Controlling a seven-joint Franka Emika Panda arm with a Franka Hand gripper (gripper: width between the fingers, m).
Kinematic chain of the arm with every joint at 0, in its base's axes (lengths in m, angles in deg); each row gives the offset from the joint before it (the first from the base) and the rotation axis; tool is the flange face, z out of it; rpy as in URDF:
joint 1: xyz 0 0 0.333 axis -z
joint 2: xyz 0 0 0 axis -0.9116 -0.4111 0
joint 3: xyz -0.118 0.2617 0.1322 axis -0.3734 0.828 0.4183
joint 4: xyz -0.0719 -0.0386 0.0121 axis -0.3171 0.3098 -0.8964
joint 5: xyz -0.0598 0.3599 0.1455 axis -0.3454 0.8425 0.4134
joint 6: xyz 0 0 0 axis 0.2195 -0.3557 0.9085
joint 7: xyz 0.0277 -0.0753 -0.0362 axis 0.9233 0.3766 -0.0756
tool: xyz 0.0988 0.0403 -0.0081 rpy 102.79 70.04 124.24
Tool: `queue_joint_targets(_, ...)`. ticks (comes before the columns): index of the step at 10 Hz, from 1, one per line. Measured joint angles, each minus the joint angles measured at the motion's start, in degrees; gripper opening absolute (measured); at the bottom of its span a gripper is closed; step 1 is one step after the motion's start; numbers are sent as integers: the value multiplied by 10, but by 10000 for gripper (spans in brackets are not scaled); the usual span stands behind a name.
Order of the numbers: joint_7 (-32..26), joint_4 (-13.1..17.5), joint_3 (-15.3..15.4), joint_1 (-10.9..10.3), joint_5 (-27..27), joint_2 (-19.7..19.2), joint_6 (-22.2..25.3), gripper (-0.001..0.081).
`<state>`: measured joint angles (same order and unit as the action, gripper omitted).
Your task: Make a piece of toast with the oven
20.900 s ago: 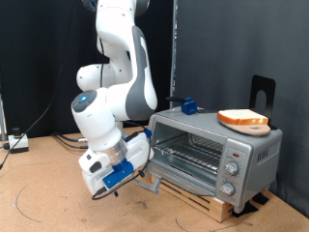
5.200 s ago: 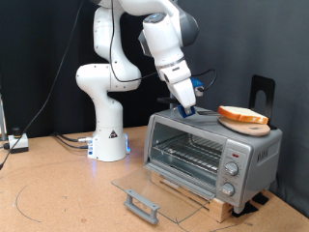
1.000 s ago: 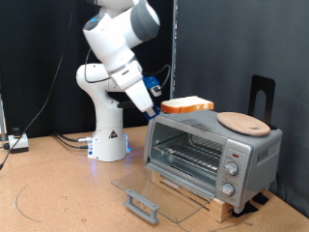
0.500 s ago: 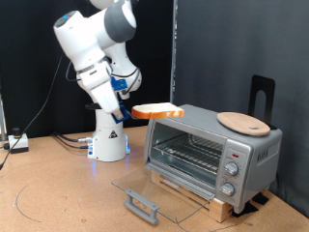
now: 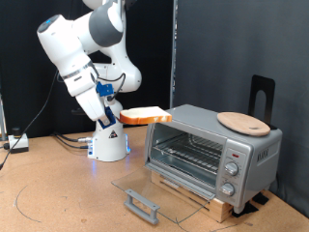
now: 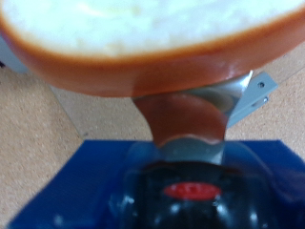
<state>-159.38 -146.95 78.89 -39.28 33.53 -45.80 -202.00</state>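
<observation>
The gripper (image 5: 114, 118), clamped on the spatula carrying the piece of toast (image 5: 145, 116), has swung it leftward off the plate (image 5: 243, 122); the oven (image 5: 212, 150) stands open, rack empty.

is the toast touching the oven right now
Apart. The exterior view shows the piece of toast, resting on the spatula held by the gripper, in the air off the oven's left side.

You see the piece of toast (image 5: 145, 116) held level in the air, just off the oven's (image 5: 211, 152) top corner on the exterior view's left. The oven's glass door lies folded down open, its wire rack bare.
</observation>
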Motion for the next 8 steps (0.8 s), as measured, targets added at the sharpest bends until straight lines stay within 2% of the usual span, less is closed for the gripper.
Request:
queue_joint_targets(2,-2,-28,16,0,-23,-12,-46,397)
queue_joint_targets(5,-2,-62,45,-2,-30,-48,-120,397)
queue_joint_targets(8,-2,-86,82,-28,-11,-63,-165,397)
